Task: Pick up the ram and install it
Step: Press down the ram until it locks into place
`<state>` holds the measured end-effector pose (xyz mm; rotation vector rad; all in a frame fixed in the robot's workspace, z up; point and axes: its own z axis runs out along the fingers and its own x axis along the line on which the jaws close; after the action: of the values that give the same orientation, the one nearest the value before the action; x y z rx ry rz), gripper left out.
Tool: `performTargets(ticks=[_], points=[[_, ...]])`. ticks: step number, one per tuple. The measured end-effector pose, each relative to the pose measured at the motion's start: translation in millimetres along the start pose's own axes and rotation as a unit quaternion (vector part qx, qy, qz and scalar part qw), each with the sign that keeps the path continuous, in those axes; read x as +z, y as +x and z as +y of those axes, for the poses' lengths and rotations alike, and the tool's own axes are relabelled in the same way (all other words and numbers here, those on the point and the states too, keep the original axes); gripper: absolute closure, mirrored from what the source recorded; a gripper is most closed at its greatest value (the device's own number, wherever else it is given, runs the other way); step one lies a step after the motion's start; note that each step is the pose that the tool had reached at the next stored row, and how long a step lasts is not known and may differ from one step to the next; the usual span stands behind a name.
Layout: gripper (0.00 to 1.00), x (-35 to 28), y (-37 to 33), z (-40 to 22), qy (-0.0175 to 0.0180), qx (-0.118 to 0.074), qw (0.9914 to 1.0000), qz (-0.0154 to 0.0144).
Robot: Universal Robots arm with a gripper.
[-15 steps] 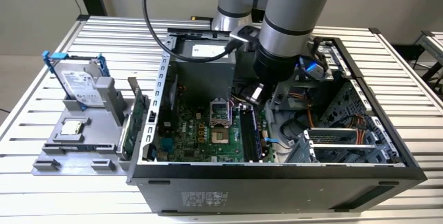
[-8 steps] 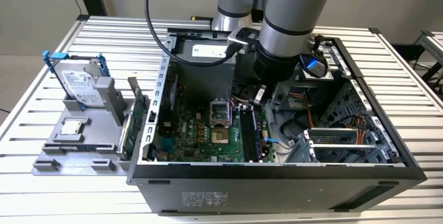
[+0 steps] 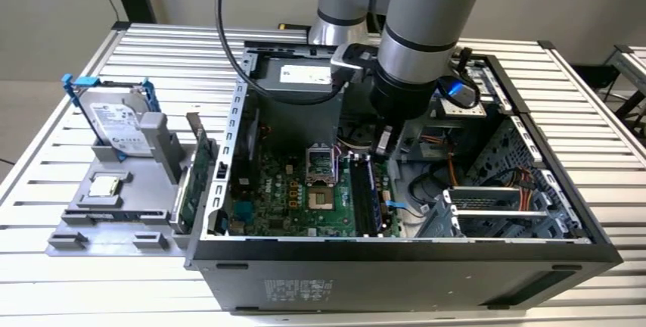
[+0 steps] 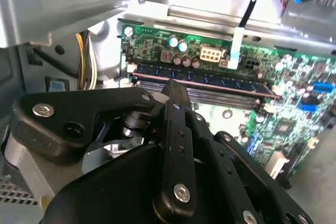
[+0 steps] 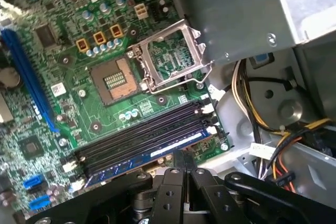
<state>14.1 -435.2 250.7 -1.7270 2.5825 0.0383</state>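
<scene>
The ram (image 5: 152, 153) already sits along the outermost of the motherboard's (image 5: 79, 77) slots inside the computer case (image 3: 404, 255), the hand (image 5: 184, 161) closed just above it, holding nothing, seating unconfirmed.

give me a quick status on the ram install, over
Gripper inside the open case, fingers shut, tips just above the ram. Ram lying along the outermost memory slot on the motherboard. Nothing between gripper and ram; yellow cables off to the side.

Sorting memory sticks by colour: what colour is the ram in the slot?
Dark blue, the ram; clearest in the first wrist view.
</scene>
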Motion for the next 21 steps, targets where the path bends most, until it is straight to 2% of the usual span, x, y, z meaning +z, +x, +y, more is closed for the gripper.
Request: performTargets(ticks=[4,10,19,21], points=[[1.0,0.0,0.3,-0.1,0.0012,-0.028,0.9996,-0.001],[1.0,0.1,1.6,-0.6,0.0009,-0.062,0.99806,-0.0015],[1.0,0.3,2.6,-1.0,-0.0013,-0.11,0.99392,-0.0015],[1.0,0.4,5.2,-2.1,-0.0014,-0.113,0.99361,-0.0016]])
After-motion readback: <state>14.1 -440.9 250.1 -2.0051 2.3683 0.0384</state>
